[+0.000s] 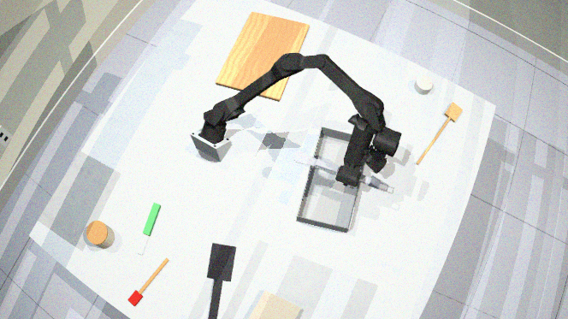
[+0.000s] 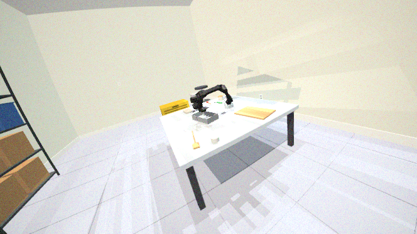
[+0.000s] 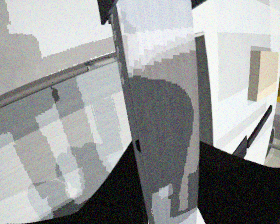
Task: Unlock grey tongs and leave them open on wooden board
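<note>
The grey tongs (image 1: 377, 185) (image 3: 157, 63) are held just above the grey roasting tin (image 1: 306, 196) (image 2: 205, 118) (image 3: 44, 87), with one end sticking out past its right wall. My gripper (image 1: 349, 178) (image 3: 156, 142) reaches straight down onto them over the right side of the tin and is shut on them. In the wrist view the tongs run up the middle of the picture between the two dark fingers, with the hinge end at the top. The wooden board (image 1: 262, 54) (image 2: 255, 112) lies at the far side of the table, beyond the arm's base (image 1: 211, 143).
A white cylinder (image 1: 423, 85) and a wooden spatula (image 1: 440, 132) lie right of the tin. A green bar (image 1: 151, 219), a cork cylinder (image 1: 97, 233), a red-tipped stick (image 1: 147, 283), a black spatula (image 1: 220, 268) and a beige block (image 1: 275, 307) lie at the near side.
</note>
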`<state>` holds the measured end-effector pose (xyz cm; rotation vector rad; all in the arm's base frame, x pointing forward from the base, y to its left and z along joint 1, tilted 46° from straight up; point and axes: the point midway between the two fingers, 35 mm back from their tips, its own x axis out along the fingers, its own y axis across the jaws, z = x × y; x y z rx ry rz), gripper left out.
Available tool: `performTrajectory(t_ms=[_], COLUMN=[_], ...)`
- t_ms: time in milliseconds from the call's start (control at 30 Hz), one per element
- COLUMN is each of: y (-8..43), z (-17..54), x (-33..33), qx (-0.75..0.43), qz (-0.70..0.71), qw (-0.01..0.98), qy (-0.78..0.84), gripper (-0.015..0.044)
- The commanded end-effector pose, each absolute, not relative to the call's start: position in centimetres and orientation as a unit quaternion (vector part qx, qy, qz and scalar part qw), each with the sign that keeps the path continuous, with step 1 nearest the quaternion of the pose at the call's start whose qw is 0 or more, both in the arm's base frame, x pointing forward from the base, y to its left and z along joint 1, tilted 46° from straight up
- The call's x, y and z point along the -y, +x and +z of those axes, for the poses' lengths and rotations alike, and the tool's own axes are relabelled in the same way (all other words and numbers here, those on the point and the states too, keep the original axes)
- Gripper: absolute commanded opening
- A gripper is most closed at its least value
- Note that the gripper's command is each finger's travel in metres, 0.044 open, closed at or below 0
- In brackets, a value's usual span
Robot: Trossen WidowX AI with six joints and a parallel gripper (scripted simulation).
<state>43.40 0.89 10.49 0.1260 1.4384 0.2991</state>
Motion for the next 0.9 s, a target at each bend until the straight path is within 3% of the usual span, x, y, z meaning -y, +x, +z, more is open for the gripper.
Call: performTrajectory(t_ms=[0, 367, 867], y=[43.15, 43.05, 42.36], z=[11.15, 11.01, 10.69], x=[-0.43, -0.48, -0.75], qx=[-0.657, -0.659, -0.63], qz=[0.139, 0.152, 0.311], qw=[0.739, 0.734, 0.681], qy=[0.055, 0.063, 0.205], gripper=[-0.015, -0.015, -0.015])
